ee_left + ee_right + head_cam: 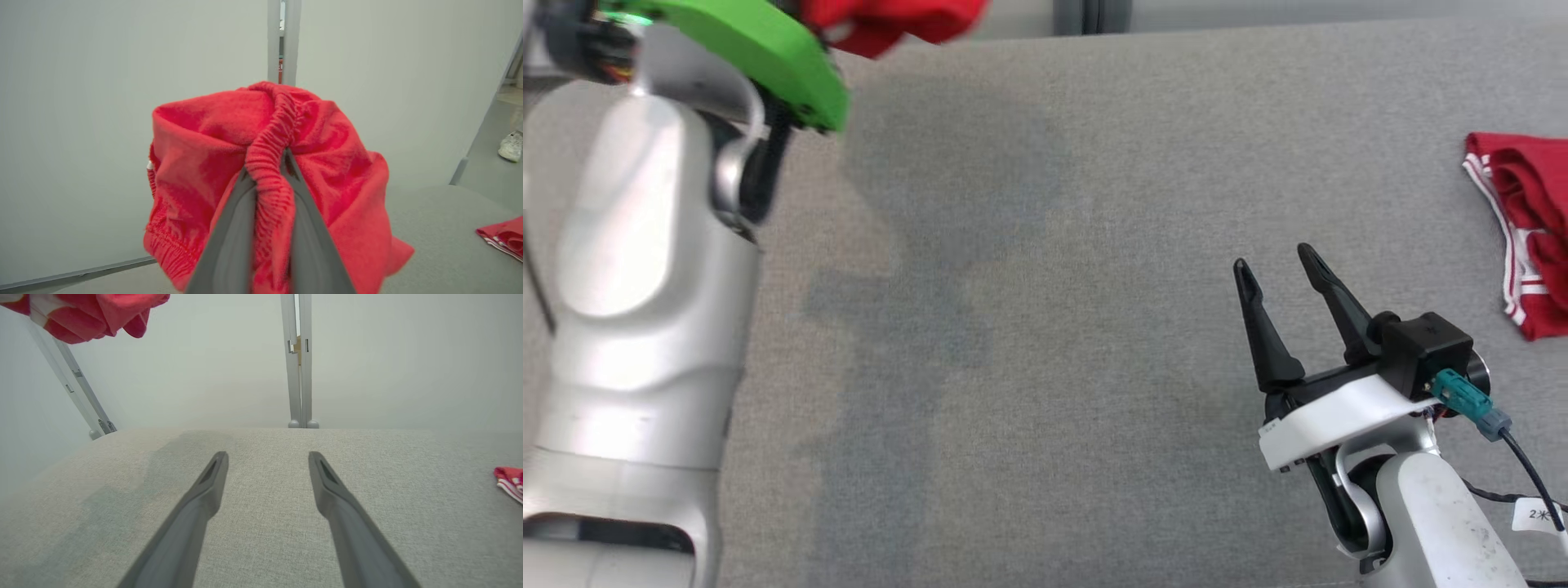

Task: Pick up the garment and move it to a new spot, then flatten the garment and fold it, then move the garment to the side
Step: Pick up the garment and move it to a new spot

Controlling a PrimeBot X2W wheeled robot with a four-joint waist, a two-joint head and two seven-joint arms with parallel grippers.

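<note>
My left tool (269,163) is clamped on the gathered elastic waistband (267,163) of the red garment (196,134), which hangs bunched in the air above the far left of the bench (1029,327). It looks light, limp and fleecy, sure to sag and drape, so I judge that ribbed band the firmest hold. Over the flat grey woven bench my right tool (1274,257) stands empty, fingers apart, and a striped red piece (1531,245) lies at the right edge.

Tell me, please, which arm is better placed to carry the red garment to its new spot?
Left: the left pincer is shut on the elastic waistband of the red garment, held above the grey table; the right pincer stands open and empty.
</note>
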